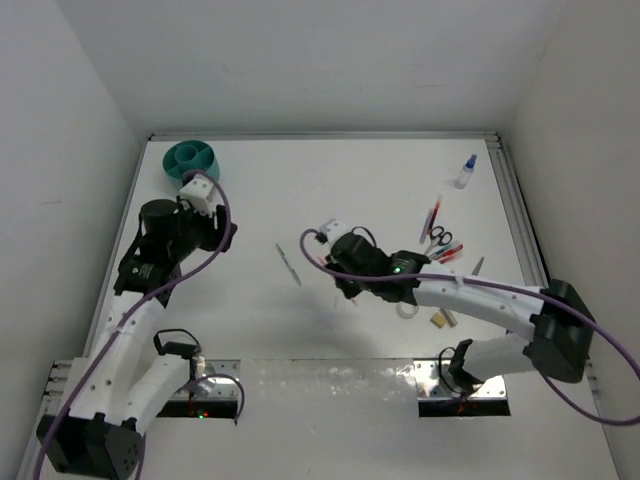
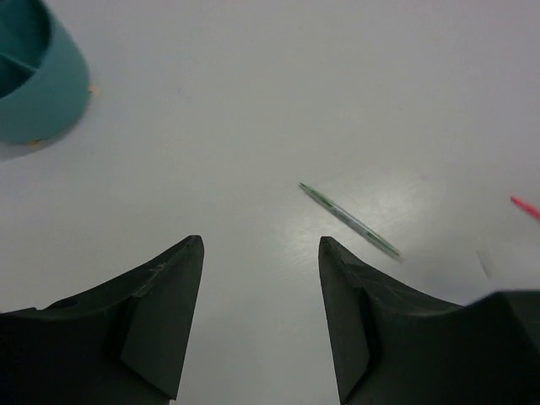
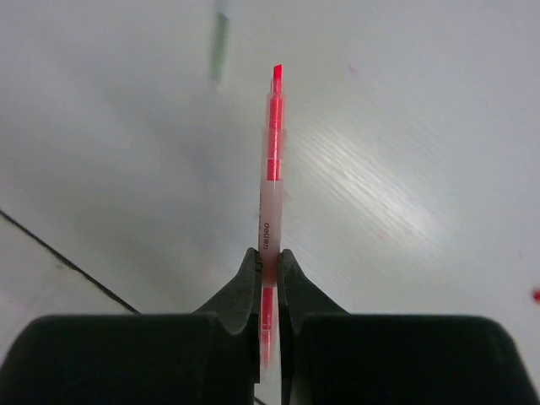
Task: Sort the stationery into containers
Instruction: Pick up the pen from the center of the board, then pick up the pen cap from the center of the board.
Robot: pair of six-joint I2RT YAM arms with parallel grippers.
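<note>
I see the right gripper [image 3: 268, 257] clamped on a red pen [image 3: 273, 143]. The pen runs straight up the middle of the right wrist frame, past the fingertips. My left gripper [image 2: 261, 243] has its jaws apart with nothing between them. A green pen [image 2: 350, 221] lies on the white table [image 2: 253, 101] right of centre, and the teal desk pot [image 2: 59, 93] sits in the upper left corner. Overhead, black-handled scissors [image 1: 440, 240], loose pens [image 1: 432, 215] and a blue-capped bottle [image 1: 466, 172] lie at the right of the frame.

One teal pot [image 1: 190, 158], one bottle [image 1: 466, 172], one scissors [image 1: 440, 238]
</note>
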